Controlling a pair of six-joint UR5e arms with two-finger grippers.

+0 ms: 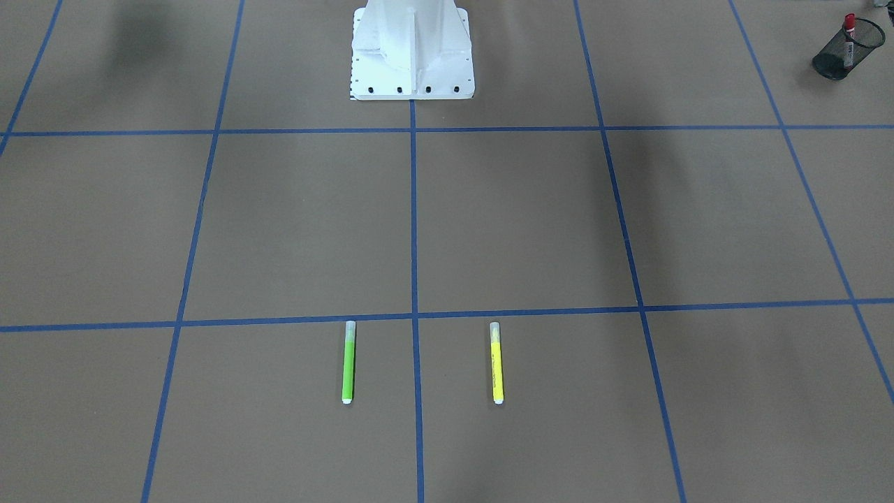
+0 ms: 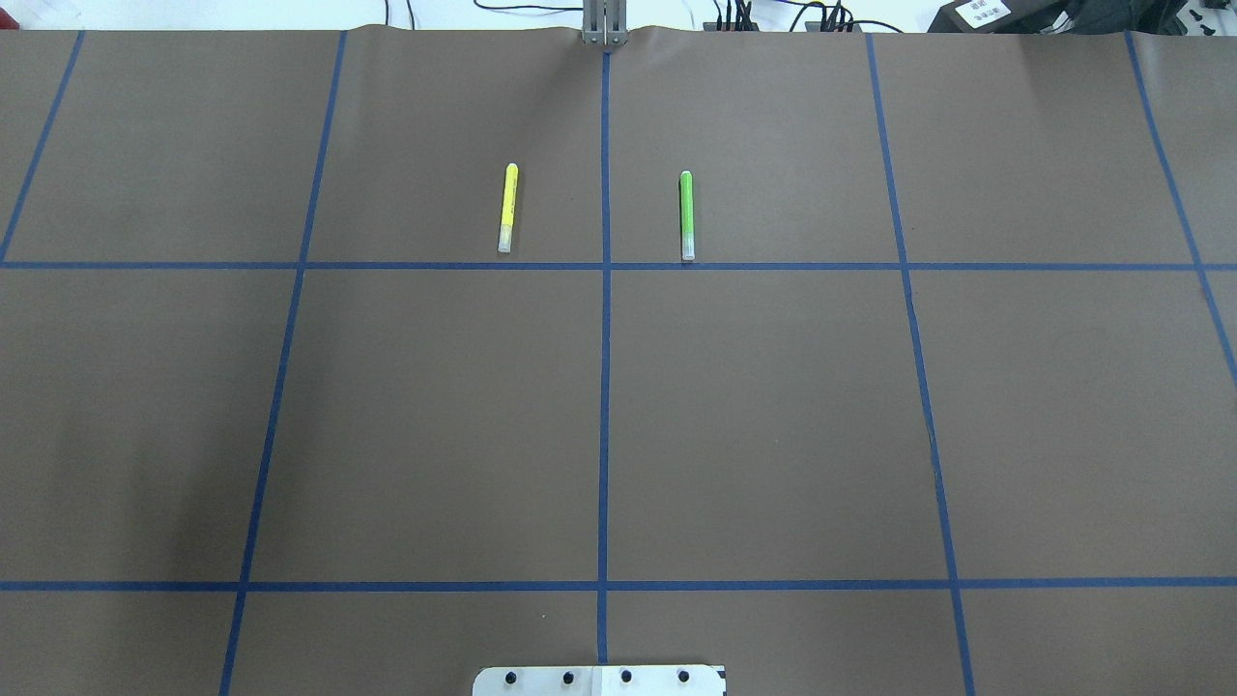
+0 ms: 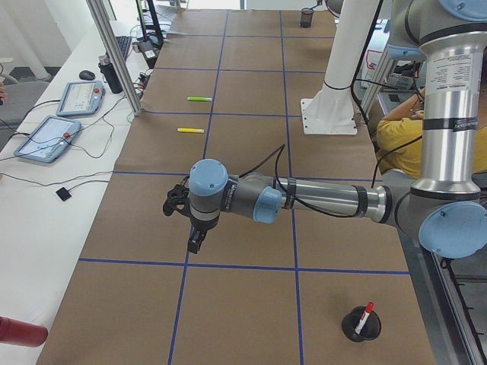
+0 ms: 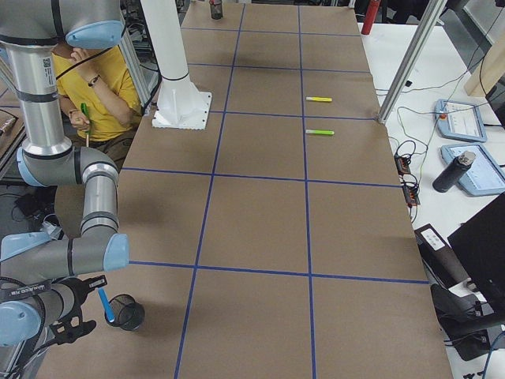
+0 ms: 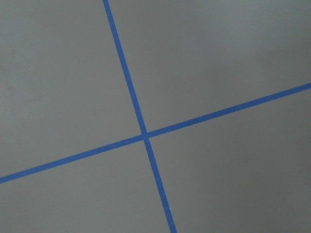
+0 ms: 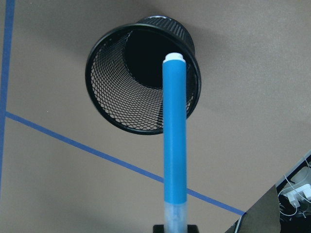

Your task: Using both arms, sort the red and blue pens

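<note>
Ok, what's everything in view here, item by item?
table: one, brown with blue tape grid.
pedestal: one, white, robot's side, centre.
green pen: one, lime, far side, robot's right of centre.
yellow pen: one, yellow, parallel, robot's left of centre.
left-end cup: one, black mesh, table's left end.
right-end cup: one, black mesh, table's right end.
red marker: one, red-capped, standing in left-end cup.
blue pen: one, sky-blue, held at right-end cup.
person: one, yellow shirt, behind robot.
left hand: one, black, over table; empty, open or closed unclear.
right hand: one, black, gripping blue pen.
</note>
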